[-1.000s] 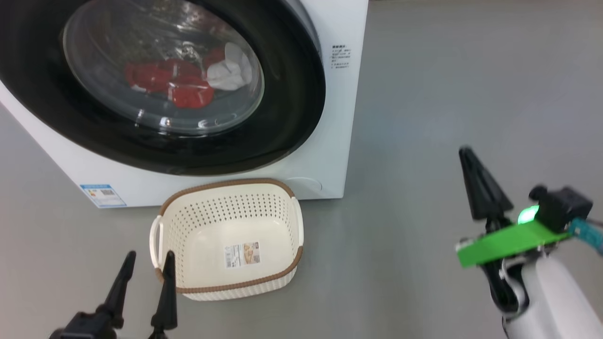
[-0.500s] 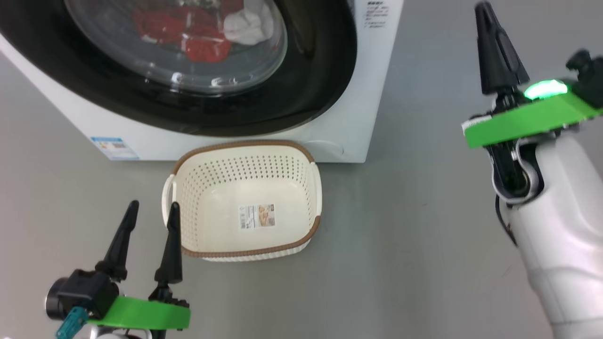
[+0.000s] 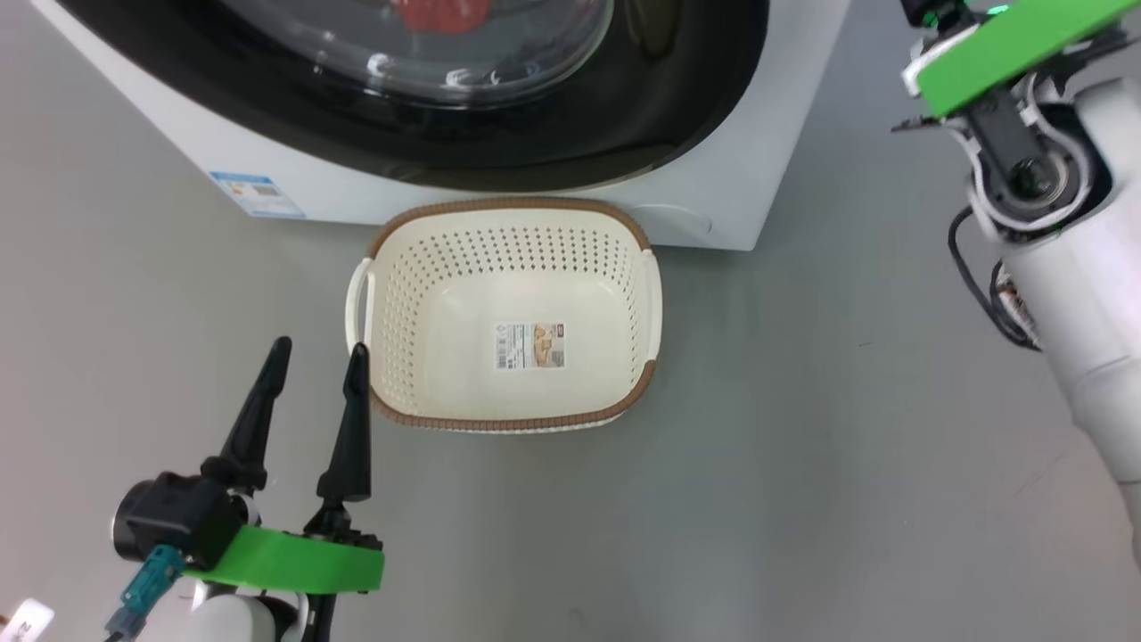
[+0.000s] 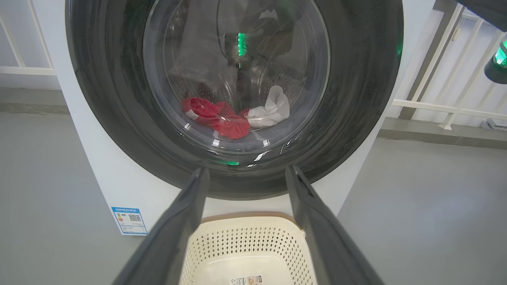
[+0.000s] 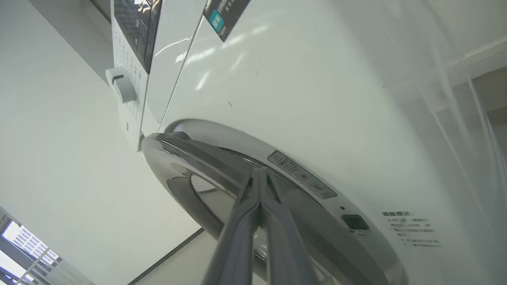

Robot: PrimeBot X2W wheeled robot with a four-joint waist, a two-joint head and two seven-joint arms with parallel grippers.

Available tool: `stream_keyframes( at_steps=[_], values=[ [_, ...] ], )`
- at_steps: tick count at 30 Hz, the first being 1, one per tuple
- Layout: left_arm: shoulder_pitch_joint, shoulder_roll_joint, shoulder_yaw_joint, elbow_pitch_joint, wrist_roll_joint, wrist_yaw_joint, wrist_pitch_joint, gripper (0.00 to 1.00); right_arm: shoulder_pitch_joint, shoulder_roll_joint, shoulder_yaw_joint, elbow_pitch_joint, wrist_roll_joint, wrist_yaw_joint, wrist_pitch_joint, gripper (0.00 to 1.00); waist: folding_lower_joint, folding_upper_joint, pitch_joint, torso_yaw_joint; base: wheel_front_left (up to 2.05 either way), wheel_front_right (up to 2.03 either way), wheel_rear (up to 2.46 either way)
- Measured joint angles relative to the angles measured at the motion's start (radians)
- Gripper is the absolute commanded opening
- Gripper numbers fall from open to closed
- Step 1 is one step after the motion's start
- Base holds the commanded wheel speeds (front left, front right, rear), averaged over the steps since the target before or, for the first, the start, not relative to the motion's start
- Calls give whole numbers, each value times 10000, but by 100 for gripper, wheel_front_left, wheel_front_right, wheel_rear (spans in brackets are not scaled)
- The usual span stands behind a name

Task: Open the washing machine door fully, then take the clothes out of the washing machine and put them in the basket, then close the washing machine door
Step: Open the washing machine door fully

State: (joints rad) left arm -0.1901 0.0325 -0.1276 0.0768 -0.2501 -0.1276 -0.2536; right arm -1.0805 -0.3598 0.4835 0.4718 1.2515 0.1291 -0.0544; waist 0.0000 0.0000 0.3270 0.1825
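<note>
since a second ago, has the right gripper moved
Yes, forward. The camera tilted too, but in the head view the right gripper's green mount sat below the washing machine's lower right corner; now it is well above it.

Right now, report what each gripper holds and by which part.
Nothing is held. The left gripper is open and empty; the right gripper is shut on nothing, beside the washing machine door.
</note>
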Motion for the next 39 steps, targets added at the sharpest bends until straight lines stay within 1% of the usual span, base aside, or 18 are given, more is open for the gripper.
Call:
stream_keyframes(
  at_steps=[1,2,3,7,13,20,25,32,39],
  values=[
    [-39,0,-15,-2,0,0,0,100,-122,-25,19,8,548,0,293,0,0,0,70,43,0,0,0],
    [-68,0,-31,-2,0,0,0,100,-429,-226,209,127,1070,0,892,0,0,0,216,119,0,0,0],
    [-82,-2,-38,0,-13,0,0,100,-569,-313,249,201,1285,0,1120,0,0,0,285,155,0,0,0],
    [-255,-6,-58,2,-151,0,0,100,-1021,-523,508,625,1883,0,1873,0,0,0,537,277,0,0,0],
    [-327,-12,-174,10,-211,0,0,100,-1513,-512,639,1455,2608,0,2980,0,0,0,821,420,0,0,0],
    [-502,-15,-359,15,-280,0,0,100,-2154,-376,545,2489,3519,0,4368,0,0,0,1081,570,0,0,0],
    [-551,-17,-462,17,-376,0,0,100,-2572,-217,351,2867,3889,0,4867,0,0,0,1223,653,0,0,0],
    [-841,-19,-635,12,-483,0,0,100,-3102,-174,282,3501,3887,0,5371,0,0,0,1427,830,0,0,0],
    [-857,-21,-679,42,-533,0,0,100,-3139,-159,316,3517,3870,-2,5737,0,0,0,1432,966,0,0,0]
  ],
)
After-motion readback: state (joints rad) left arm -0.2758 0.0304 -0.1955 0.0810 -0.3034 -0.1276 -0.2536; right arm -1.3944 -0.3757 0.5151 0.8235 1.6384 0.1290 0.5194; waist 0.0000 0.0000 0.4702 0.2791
